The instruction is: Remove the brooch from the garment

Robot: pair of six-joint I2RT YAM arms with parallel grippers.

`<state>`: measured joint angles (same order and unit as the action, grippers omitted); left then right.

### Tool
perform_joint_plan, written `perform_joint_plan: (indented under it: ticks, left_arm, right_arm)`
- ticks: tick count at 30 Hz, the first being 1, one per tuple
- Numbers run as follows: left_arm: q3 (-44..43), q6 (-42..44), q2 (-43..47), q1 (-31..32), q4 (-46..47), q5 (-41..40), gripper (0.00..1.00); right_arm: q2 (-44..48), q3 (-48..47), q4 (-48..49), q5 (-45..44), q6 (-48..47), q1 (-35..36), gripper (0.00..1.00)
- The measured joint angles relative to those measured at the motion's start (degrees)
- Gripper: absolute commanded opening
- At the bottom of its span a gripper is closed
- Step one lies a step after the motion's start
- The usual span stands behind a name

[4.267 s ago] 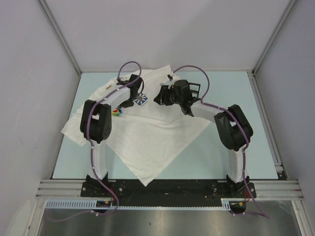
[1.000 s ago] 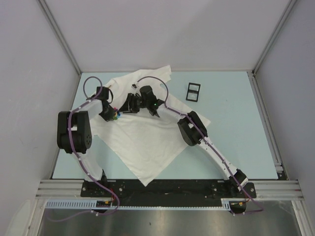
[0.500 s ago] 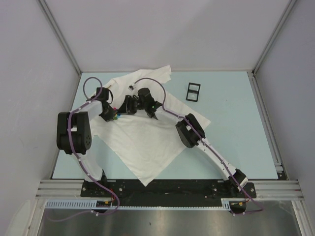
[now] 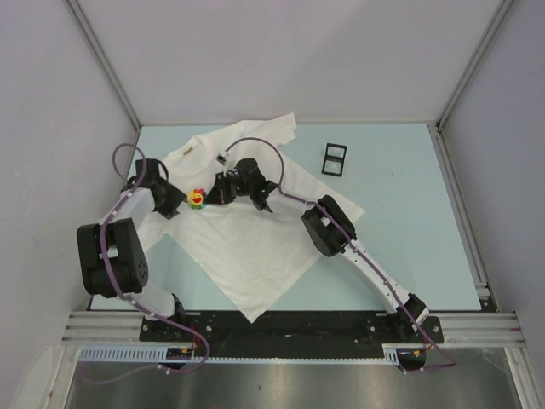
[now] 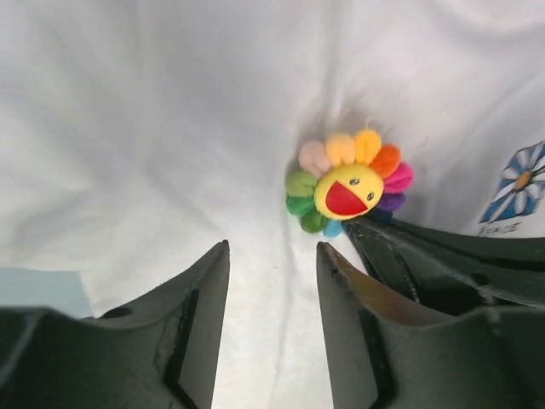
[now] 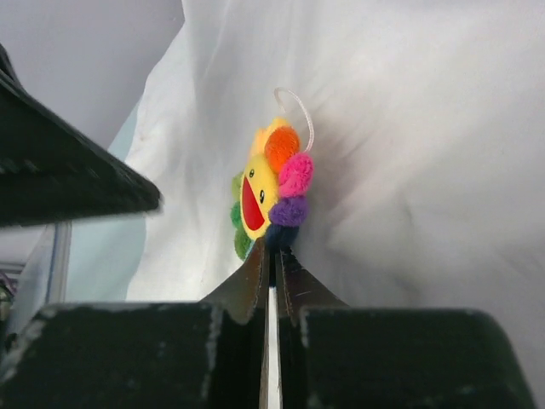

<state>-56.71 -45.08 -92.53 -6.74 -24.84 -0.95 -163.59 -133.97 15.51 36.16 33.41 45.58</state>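
Pinching the brooch (image 6: 271,183) by its lower petals, right gripper (image 6: 271,254) is clamped on it, likely to tug it off the garment (image 4: 255,247). The brooch sits on the chest beside the blue emblem (image 5: 518,181). Left gripper (image 5: 272,256) hovers near it, jaws apart, holding nothing, probably giving room.

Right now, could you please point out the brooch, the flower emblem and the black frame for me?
brooch (image 5: 347,192): left wrist view, on its yellow smiling face.
flower emblem (image 5: 519,181): left wrist view, near the middle of its petals.
black frame (image 4: 335,159): top external view, on its middle bar.
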Motion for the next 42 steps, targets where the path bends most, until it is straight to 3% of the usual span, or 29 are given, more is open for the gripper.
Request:
perform_joint_plan:
  ticks: [2, 6, 15, 23, 31, 37, 42]
  left_arm:
    - [0.42, -0.52, 2.6, -3.69, 0.44, 2.71, 0.71]
    - [-0.35, -2.12, 3.28, -7.34, 1.36, 7.67, 0.86]
    - [-7.78, -9.86, -4.74, -7.15, 0.46, 18.25, 0.89]
    - [-11.39, -17.29, -11.93, -7.17, -2.51, 22.8, 0.89]
    - [-15.96, -18.97, -16.26, -7.15, -8.98, 21.4, 0.85]
    - [-18.82, -18.38, -18.14, -6.84, -13.33, 17.97, 0.76]
    - [-20.79, -16.46, -19.52, -5.73, -16.31, 15.06, 0.5]
  right_arm:
    - [1.25, 1.92, 0.13, -0.79, -2.8, 0.13, 0.0]
    - [2.71, 3.8, 0.28, -1.7, -7.13, 0.7, 0.0]
    - [6.32, 8.55, 0.74, -4.13, -14.32, 1.84, 0.0]
    - [6.84, 9.05, 0.46, -5.95, -19.87, 2.56, 0.0]
    - [8.94, 10.19, -1.62, -10.03, -26.6, 4.33, 0.0]
    - [10.82, 11.26, -2.89, -14.08, -32.22, 6.32, 0.0]
    - [11.41, 11.87, -3.56, -17.33, -36.28, 7.63, 0.0]
